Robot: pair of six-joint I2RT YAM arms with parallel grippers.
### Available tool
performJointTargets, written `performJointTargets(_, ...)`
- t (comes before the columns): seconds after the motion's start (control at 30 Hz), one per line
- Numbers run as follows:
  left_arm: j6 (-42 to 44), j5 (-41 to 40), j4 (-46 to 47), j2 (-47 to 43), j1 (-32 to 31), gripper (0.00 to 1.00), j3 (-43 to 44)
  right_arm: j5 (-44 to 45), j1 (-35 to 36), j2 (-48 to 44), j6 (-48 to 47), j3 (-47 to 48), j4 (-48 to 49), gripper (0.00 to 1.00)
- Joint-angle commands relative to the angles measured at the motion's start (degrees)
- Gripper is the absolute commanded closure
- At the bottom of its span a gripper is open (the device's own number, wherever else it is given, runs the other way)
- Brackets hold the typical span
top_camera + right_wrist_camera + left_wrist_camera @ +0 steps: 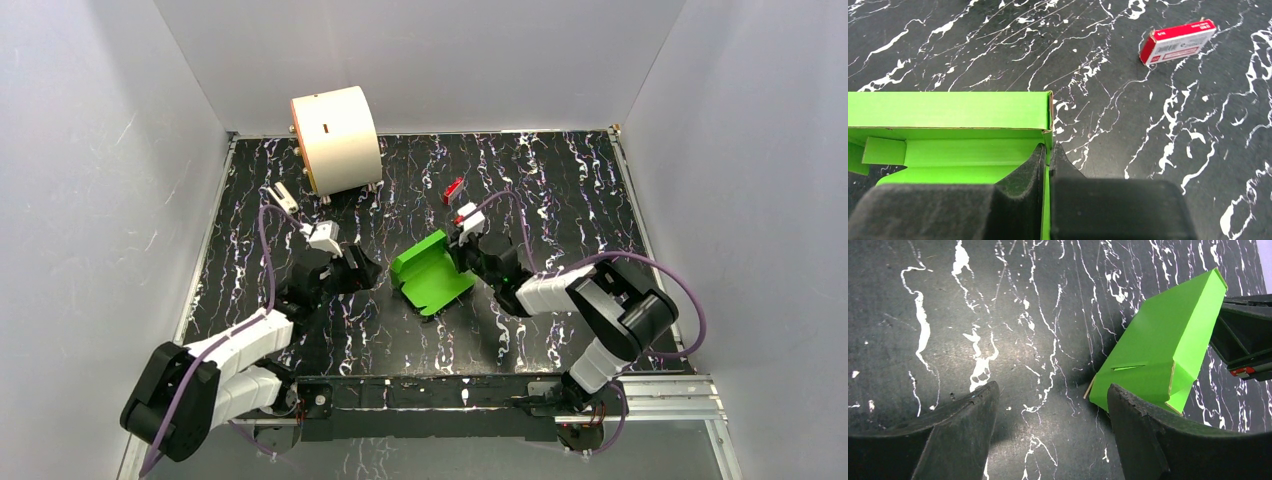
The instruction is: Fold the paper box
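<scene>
Right claw (1048, 156) clenched on paper box (948, 110) end wall; opening up, long axis diagonal; left claw (1053, 387) spread.

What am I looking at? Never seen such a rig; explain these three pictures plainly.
Two robot arms are bolted to a marbled black table. One picture looks down from above; the other two come from a camera on each wrist. On the table sit a half-folded green paper box, a small red block and a cream cylinder. The right pincer pinches one wall of the box. The left pincer stands open beside it, holding nothing.
</scene>
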Motion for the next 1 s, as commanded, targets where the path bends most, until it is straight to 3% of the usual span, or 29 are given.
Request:
performJointTargets(0.0,4.37,4.31,5.34,1.37,0.07,0.24,-0.91,15.86,4.52,-3.20,2.64,-1.07,-1.96,0.97)
performJointTargets(0.3,7.02,5.31,12.41,9.44,0.07,0.29,-0.11,22.11,6.17,-2.98,7.73,-3.68,-2.95,0.98)
performJointTargets(0.5,9.00,11.21,16.63,16.55,-0.07,0.34,1.45,22.81,6.59,-2.84,7.95,-3.78,-3.52,0.98)
performJointTargets(0.97,13.37,17.47,22.54,19.05,-2.46,0.43,2.19,23.65,8.14,-0.63,8.81,-2.28,-3.36,0.98)
